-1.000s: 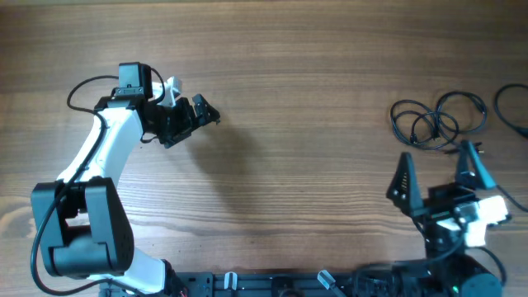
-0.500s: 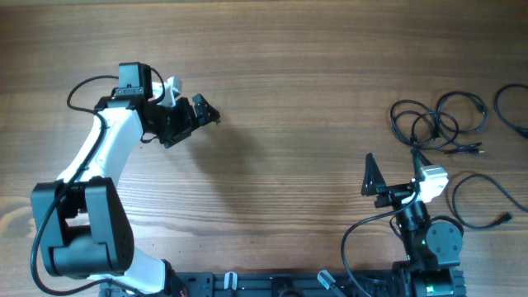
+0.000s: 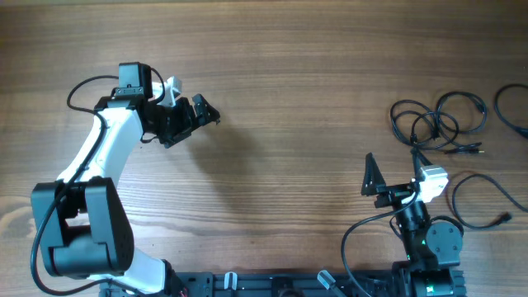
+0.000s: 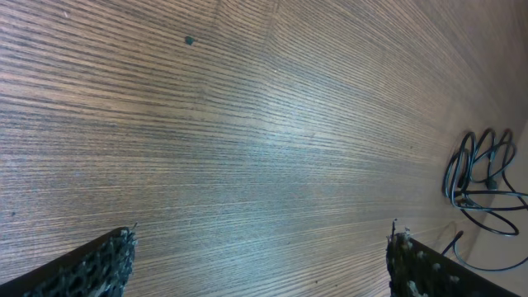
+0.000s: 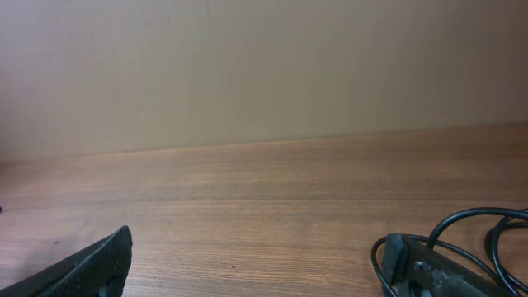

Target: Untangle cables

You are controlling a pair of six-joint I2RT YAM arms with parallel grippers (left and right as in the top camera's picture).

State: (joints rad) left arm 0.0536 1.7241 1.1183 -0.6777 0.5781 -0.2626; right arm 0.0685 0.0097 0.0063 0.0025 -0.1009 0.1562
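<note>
The cables (image 3: 436,120) lie as a loose tangle of thin black loops at the table's right side. A further black cord loop (image 3: 483,200) with a small plug lies lower right, and another cord (image 3: 511,111) runs off the right edge. My right gripper (image 3: 393,162) stands open below and left of the tangle, holding nothing. In the right wrist view, cable loops (image 5: 492,221) show behind the right finger of that gripper (image 5: 260,268). My left gripper (image 3: 196,124) is open at the upper left, far from the cables. The left wrist view shows this gripper (image 4: 260,272) empty and the tangle (image 4: 483,177) at its right edge.
Bare wooden table (image 3: 289,99) lies between the two arms. The left arm's own thick black wire (image 3: 82,87) loops beside its white link. The robot base rail (image 3: 272,285) runs along the front edge.
The right arm has come down toward the table and swung left, away from the tangle, uncovering the cord loop at lower right. It stayed open. The left arm has not moved.
</note>
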